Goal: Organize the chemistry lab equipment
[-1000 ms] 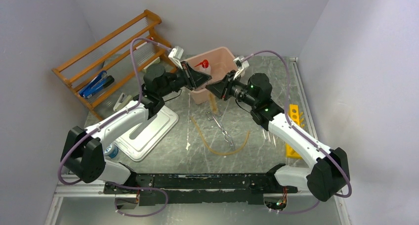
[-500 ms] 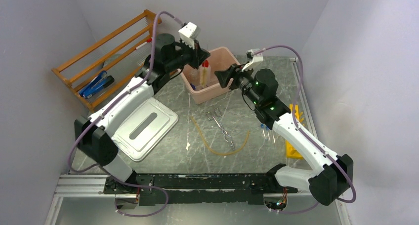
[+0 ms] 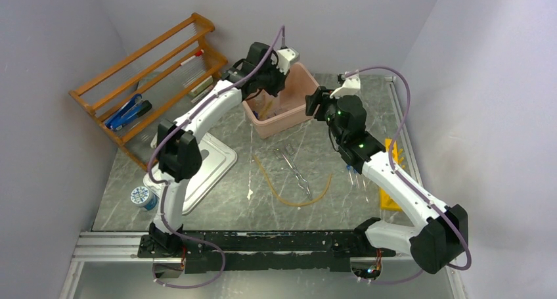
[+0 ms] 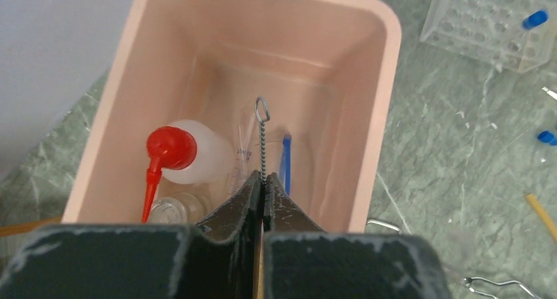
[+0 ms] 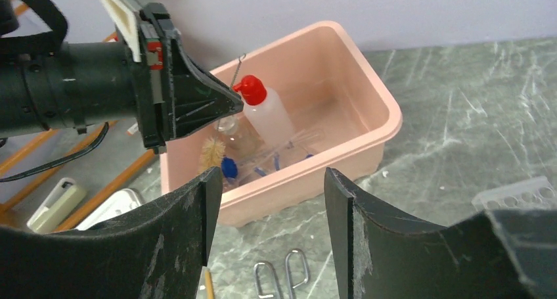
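Observation:
My left gripper (image 4: 263,182) is shut on the twisted wire handle of a test tube brush (image 4: 263,125). It holds the brush upright over the pink tub (image 3: 284,124), tan bristles (image 5: 211,154) down inside. The tub holds the red-capped squeeze bottle (image 4: 197,160) and clear glassware (image 5: 289,156). My right gripper (image 5: 266,184) is open and empty, just in front of the tub's near wall (image 5: 309,181). Metal tongs (image 3: 293,169) and tan tubing (image 3: 297,198) lie on the table in front of the tub. Blue-capped tubes (image 3: 355,174) lie beside the yellow rack (image 3: 391,174).
The orange wooden shelf rack (image 3: 144,69) stands at the back left with a blue stapler (image 3: 125,112) on it. The white lid (image 3: 203,171) and a tape roll (image 3: 141,197) lie at the left. A clear tube rack (image 4: 492,29) sits right of the tub.
My left gripper has come down over the tub with the brush, now pointing down into it. My right gripper has drawn back a little to the right of the tub.

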`<state>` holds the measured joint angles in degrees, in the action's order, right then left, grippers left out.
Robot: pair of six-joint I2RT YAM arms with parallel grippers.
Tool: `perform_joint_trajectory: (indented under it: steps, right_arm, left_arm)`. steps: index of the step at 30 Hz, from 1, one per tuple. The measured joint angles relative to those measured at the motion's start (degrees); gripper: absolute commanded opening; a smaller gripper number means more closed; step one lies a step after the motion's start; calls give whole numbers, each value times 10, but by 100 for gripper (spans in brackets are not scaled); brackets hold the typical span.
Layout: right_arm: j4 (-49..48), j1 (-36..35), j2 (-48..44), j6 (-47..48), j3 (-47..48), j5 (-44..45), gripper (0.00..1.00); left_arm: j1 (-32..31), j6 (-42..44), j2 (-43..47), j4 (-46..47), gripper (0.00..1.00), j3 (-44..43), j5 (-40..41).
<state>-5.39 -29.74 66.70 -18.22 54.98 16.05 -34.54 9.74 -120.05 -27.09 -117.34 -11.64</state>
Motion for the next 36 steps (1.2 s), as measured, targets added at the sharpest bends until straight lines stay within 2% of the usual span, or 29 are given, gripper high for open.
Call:
perform_joint_trajectory:
  steps: [7, 10, 12, 15, 25, 27, 30, 36]
  right_arm:
    - [9, 10, 1, 1, -8, 15, 61]
    - [10, 14, 7, 0, -8, 15, 61]
    - [12, 14, 13, 0, -8, 15, 61]
    - [17, 15, 19, 0, -8, 14, 61]
    - [27, 16, 26, -8, -8, 14, 62]
    - [33, 16, 30, -8, -8, 13, 62]
    - [56, 17, 52, -7, -6, 7, 62]
    - [149, 18, 121, -10, 12, -27, 64]
  left_arm:
    - [-3, 21, -95, -61, 5, -95, -2]
    - [-6, 23, -125, -73, 17, -123, -3]
    - [-7, 24, -132, -79, 28, -124, -6]
    - [-7, 19, -134, -76, 37, -117, -6]
    - [-7, -27, -133, -34, 38, -103, -52]
    - [-7, -42, -128, -18, 40, -96, -61]
    - [-7, -63, -100, 10, 49, -57, -72]
    - [-7, -106, 17, 59, 55, 32, -77]
